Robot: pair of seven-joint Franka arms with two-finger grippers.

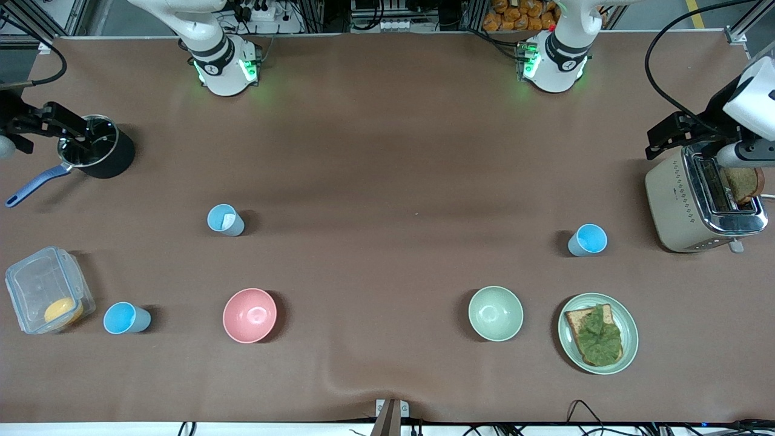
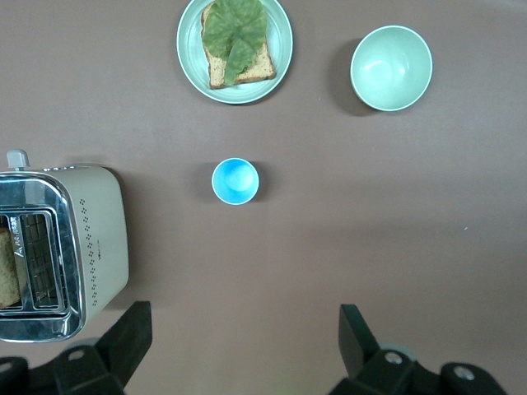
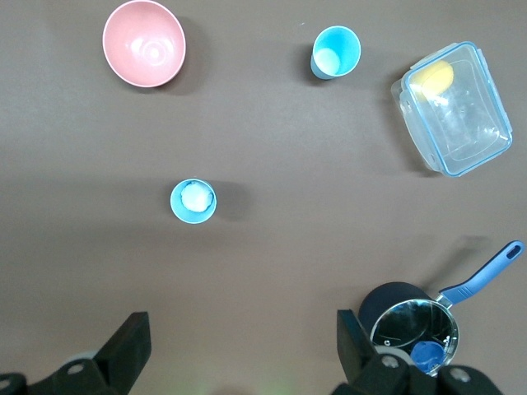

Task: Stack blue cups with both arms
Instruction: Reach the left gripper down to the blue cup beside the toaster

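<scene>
Front view shows three blue cups upright and well apart on the bench: one (image 1: pixel 225 220) (white patch inside) nearer my bases than the pink bowl (image 1: pixel 249 315), one (image 1: pixel 126 318) beside the clear container (image 1: pixel 47 289), one (image 1: pixel 587 240) near the toaster (image 1: pixel 702 200), while my left pincer (image 2: pixel 243 346) and right pincer (image 3: pixel 243 350) hover spread wide.

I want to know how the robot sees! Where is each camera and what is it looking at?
Front view: high across the table, facing both arm bases, sees everything.
Left wrist view: looks down past the open left claw at a blue cup, toaster and green bowl.
Right wrist view: looks down past the open right claw at two blue cups, pink bowl and pot.
Shared: the front view shows all these things too.
</scene>
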